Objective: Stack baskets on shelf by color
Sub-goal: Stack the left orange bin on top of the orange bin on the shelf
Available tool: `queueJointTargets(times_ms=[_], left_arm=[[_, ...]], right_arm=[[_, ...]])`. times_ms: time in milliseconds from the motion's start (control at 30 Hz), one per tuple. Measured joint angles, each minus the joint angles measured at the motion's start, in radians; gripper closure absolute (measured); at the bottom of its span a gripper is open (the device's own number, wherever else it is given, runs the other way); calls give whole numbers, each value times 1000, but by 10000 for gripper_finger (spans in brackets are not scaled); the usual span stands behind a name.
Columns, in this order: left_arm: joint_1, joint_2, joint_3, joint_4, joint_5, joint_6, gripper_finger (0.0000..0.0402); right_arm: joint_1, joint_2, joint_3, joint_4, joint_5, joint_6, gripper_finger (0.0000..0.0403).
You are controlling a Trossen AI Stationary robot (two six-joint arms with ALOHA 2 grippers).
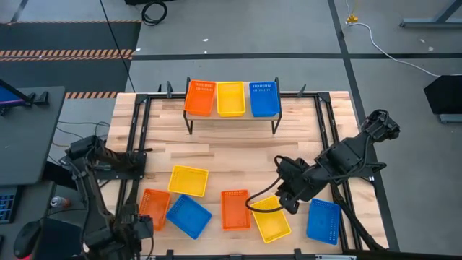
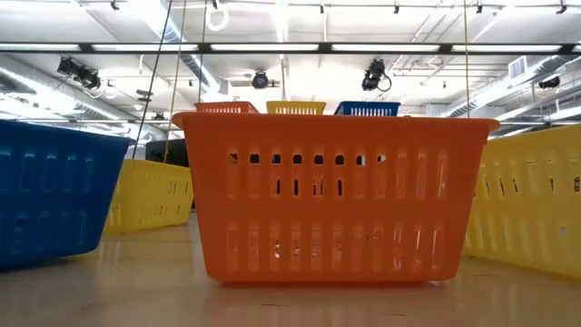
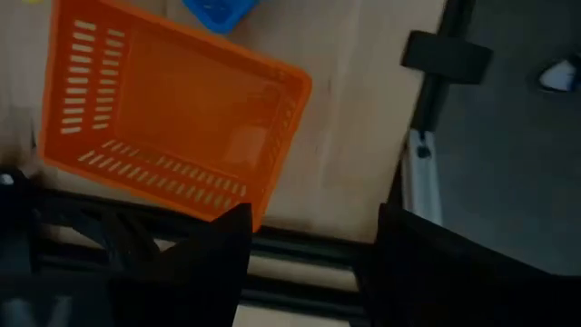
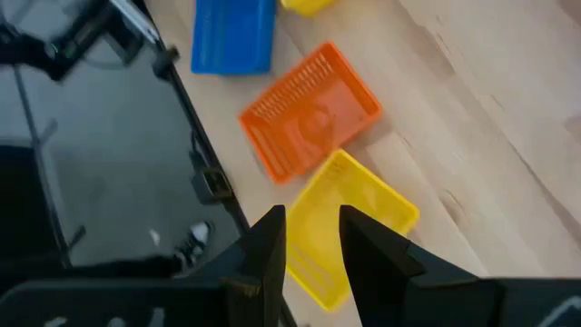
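The shelf [image 1: 232, 115] stands at the table's far side and carries one orange [image 1: 200, 97], one yellow [image 1: 230, 98] and one blue basket [image 1: 264, 99] side by side. Six more baskets rest on their bases near the front edge: yellow [image 1: 188, 180], orange [image 1: 154, 207], blue [image 1: 188, 215], orange [image 1: 234, 209], yellow [image 1: 271, 219], blue [image 1: 323, 220]. My right gripper [image 4: 313, 245] is open and hovers above the front yellow basket [image 4: 349, 218], over its far rim. My left gripper [image 3: 313, 263] is open at the near left corner, beside the left orange basket [image 3: 172, 118].
Black metal rails [image 1: 137, 155] run along the table's left and right sides. In the low view the middle orange basket [image 2: 331, 195] fills the foreground, and the tops of the three shelf baskets show behind it. Bare wood lies between the shelf and the front row.
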Motion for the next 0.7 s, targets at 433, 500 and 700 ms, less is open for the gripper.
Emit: queueJointTargets(times_ms=[433, 500, 700], left_arm=[[-10, 164, 0, 69, -44, 175, 187], [-15, 166, -19, 150, -54, 176, 200], [-17, 141, -123, 266, 46, 170, 237]], right_arm=[[20, 0, 0, -83, -105, 166, 291], [27, 0, 0, -76, -109, 191, 291], [41, 1, 0, -74, -103, 250, 291]])
